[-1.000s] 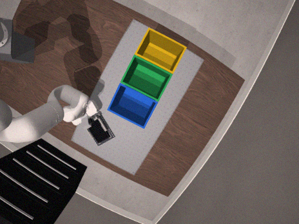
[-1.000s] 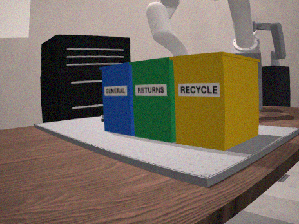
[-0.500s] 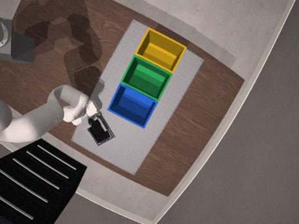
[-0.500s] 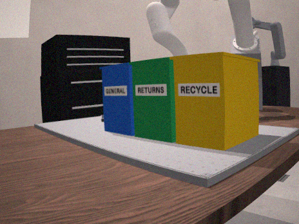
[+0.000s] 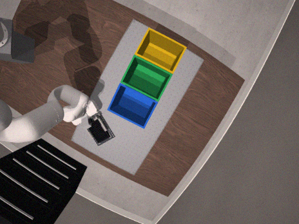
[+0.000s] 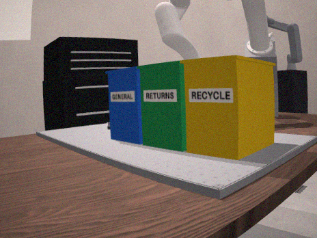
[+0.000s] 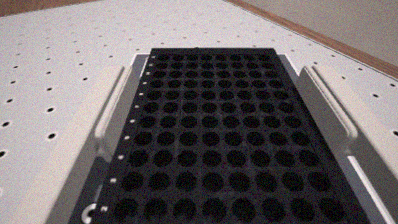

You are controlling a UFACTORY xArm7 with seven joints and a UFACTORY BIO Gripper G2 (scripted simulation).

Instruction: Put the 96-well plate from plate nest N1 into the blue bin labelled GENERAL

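From the top we are seeing the white jointed arm (image 5: pixel 35 120) (image 6: pixel 171 27) reaching in from the left, its pincer (image 5: pixel 96 118) (image 7: pixel 227 102) standing over the black 96-well plate (image 5: pixel 99 131) (image 7: pixel 215 122) at the dark frame-like nest (image 5: pixel 113 136). The wrist view is showing us what the top view is leaving small: the pincer is clamping the plate, one finger along each long side. We cannot tell whether the plate is seated or slightly raised. In the exterior view the bins are hiding plate and pincer from us.

Only there are we reading the labels: GENERAL on the blue rectangular bin (image 5: pixel 133 107) (image 6: pixel 124 106), RETURNS on the green rectangular bin (image 5: pixel 146 78) (image 6: pixel 162 109), RECYCLE on the yellow rectangular bin (image 5: pixel 162 51) (image 6: pixel 212 113). All three are standing upright in a tight row, blue nearest, yellow farthest; from above we are seeing down into their open tops.

The plate is lying outside the blue bin, near its left near corner. The pale perforated board (image 5: pixel 142 148) (image 6: pixel 78 138) (image 7: pixel 30 45) is extending past the nest on the near side, its edges ending on the brown wooden counter (image 5: pixel 193 122) (image 6: pixel 51 174).

From my station I can make out no definite change between the earlier top and exterior pictures and now, except that the grey arm in the right background has changed its pose: any shift of the white arm (image 5: pixel 30 123) (image 6: pixel 171 25) is too small for me to tell. I have no earlier wrist picture to compare, so I cannot say whether the jaws or the 96-well plate (image 5: pixel 99 130) (image 7: pixel 220 121) moved between them.
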